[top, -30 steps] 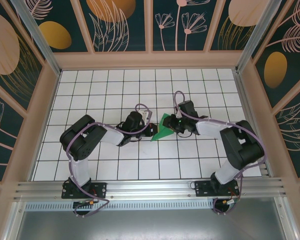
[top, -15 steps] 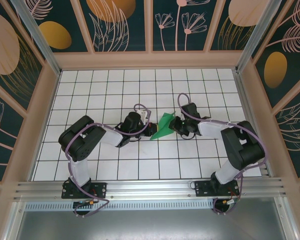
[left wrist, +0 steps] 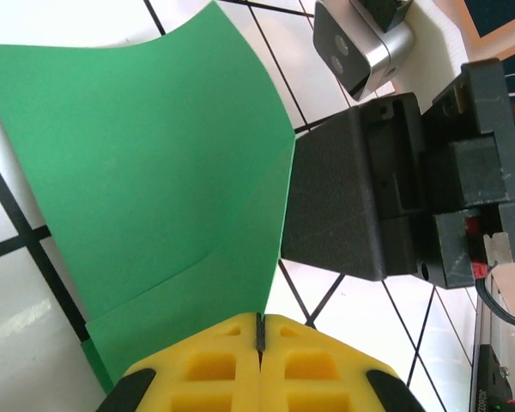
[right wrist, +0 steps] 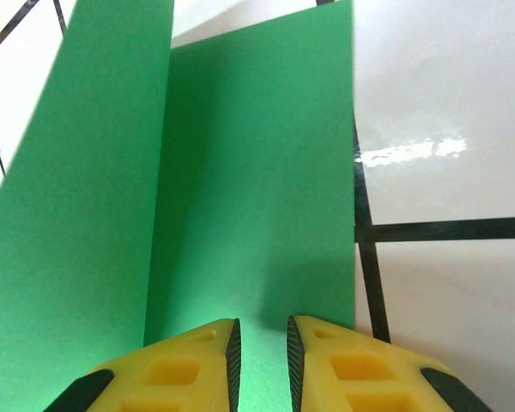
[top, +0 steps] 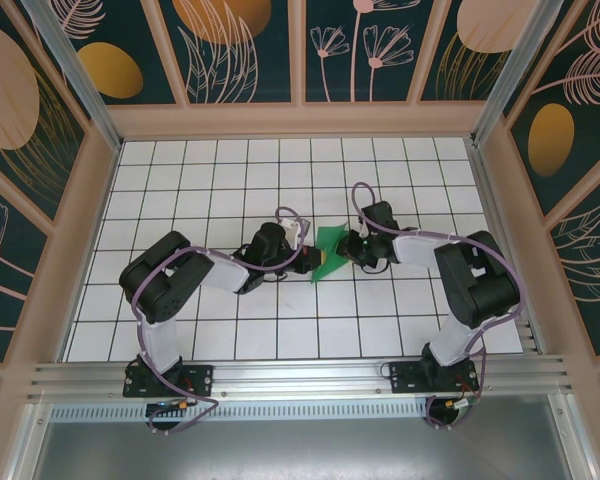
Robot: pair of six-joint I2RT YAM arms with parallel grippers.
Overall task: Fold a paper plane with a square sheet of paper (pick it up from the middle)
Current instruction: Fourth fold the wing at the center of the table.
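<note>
The square sheet of paper [top: 327, 248] is a creased bright-green shape at the middle of the white grid table, between my two grippers. In the left wrist view the paper [left wrist: 154, 163] curves upward, and my left gripper [left wrist: 260, 324] is shut on its near edge. My left gripper [top: 306, 257] reaches in from the left in the top view. My right gripper [top: 346, 250] comes in from the right. Its yellow fingers [right wrist: 189, 365] stand a narrow gap apart over the folded paper [right wrist: 249, 189], with my right gripper [right wrist: 260, 335] pinching nothing I can see.
The right arm's black wrist block [left wrist: 369, 197] and its silver camera [left wrist: 356, 47] sit just beyond the paper's right edge. Wooden walls [top: 300, 120] ring the tiled table [top: 230, 330]. The arm bases stand on the rail [top: 300, 375] at the near edge.
The right gripper has moved down toward the paper and narrowed its jaws. The left gripper has edged right, still shut. The paper looks narrower and more upright.
</note>
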